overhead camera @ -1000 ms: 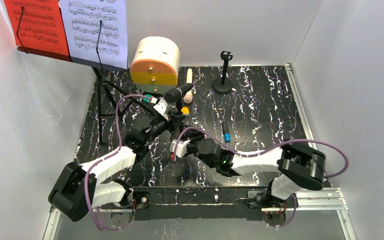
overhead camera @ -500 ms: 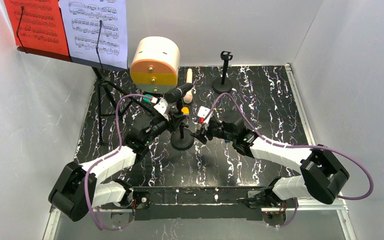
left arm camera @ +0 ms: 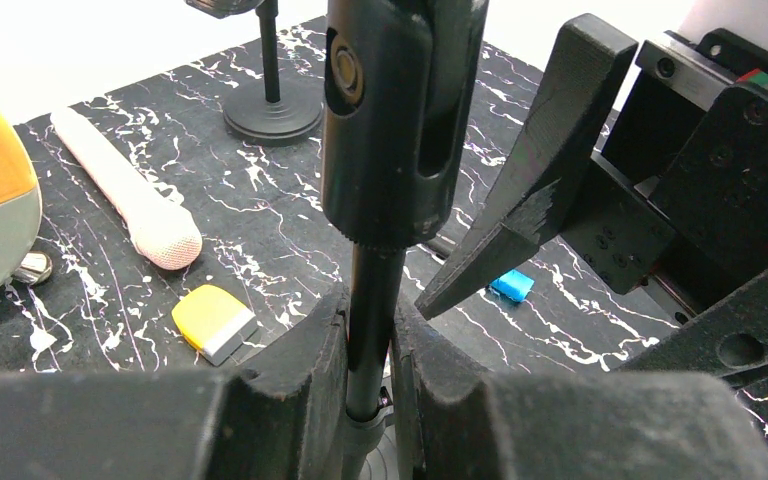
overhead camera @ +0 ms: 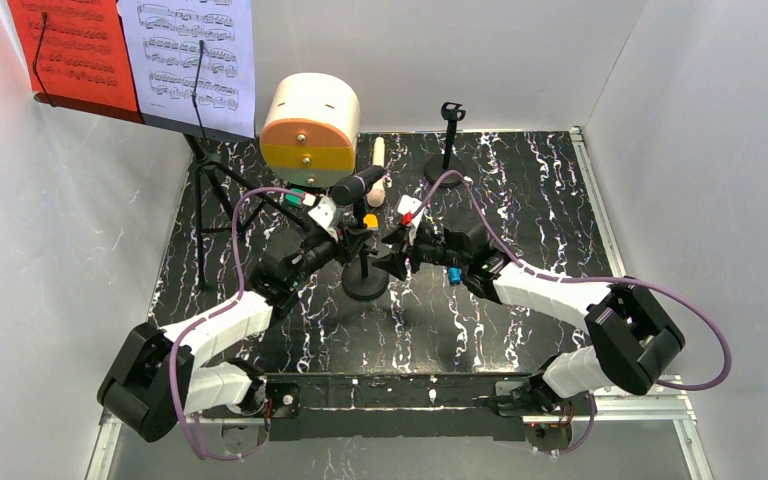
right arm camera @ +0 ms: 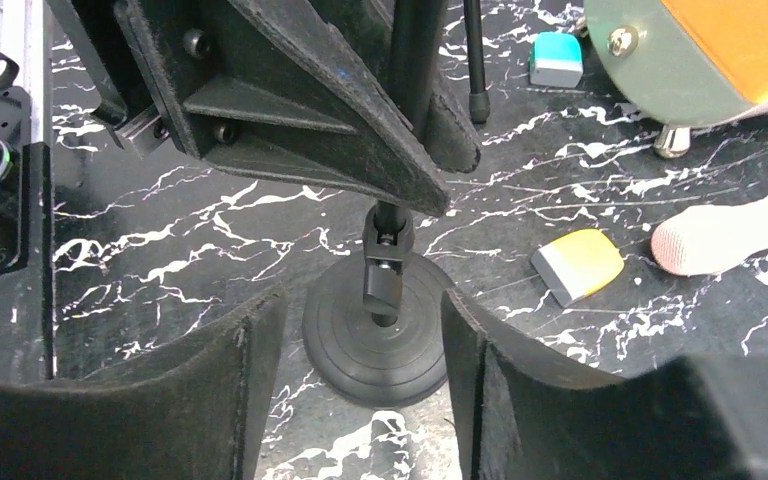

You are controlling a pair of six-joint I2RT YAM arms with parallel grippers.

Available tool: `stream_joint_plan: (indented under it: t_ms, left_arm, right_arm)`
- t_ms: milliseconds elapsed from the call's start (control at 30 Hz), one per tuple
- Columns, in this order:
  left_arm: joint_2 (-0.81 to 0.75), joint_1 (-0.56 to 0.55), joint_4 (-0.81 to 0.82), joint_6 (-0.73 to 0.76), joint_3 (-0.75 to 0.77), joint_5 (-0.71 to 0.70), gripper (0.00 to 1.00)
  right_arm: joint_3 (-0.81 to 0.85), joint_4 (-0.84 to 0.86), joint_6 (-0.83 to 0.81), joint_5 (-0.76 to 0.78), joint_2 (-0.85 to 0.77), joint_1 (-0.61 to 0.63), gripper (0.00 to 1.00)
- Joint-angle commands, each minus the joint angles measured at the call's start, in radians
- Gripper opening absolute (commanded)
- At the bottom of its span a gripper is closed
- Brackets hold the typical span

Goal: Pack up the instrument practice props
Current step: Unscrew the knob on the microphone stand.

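Clamping the upright stem of the mic holder [overhead camera: 365, 286], which stands centrally on the table [overhead camera: 530, 200], the left gripper [left arm camera: 368, 335] holds firm; the right gripper [right arm camera: 363, 315], jaws spread, faces it, round base between its fingers [right arm camera: 210, 400].

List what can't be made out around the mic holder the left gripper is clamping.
- Left wrist view: the mic holder's base, hidden behind the left gripper.
- Right wrist view: the holder's top, cut off by the upper edge.
- Top view: notes on the sheet-music pages, too small; part of the cream microphone, behind the holder's black clip.
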Motion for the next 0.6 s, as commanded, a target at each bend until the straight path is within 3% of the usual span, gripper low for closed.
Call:
stream_joint_plan:
  t_ms: [0,267,567]
  left_arm:
    - [0.015,-0.004,-0.093,-0.037,0.006,0.012,0.0]
    - [0.028,-0.004,-0.093,-0.048,0.011,0.018,0.0]
    - [0.022,-0.004,-0.093,-0.05,0.01,0.017,0.0]
  right_arm:
    - [-0.004,0.079,-0.069,-0.018,-0.002,0.011,0.63]
    - [0.023,-0.011,-0.42,0.216,-0.005,0.14,0.54]
    - [0.016,-0.009,-0.566,0.419,0.02,0.222,0.38]
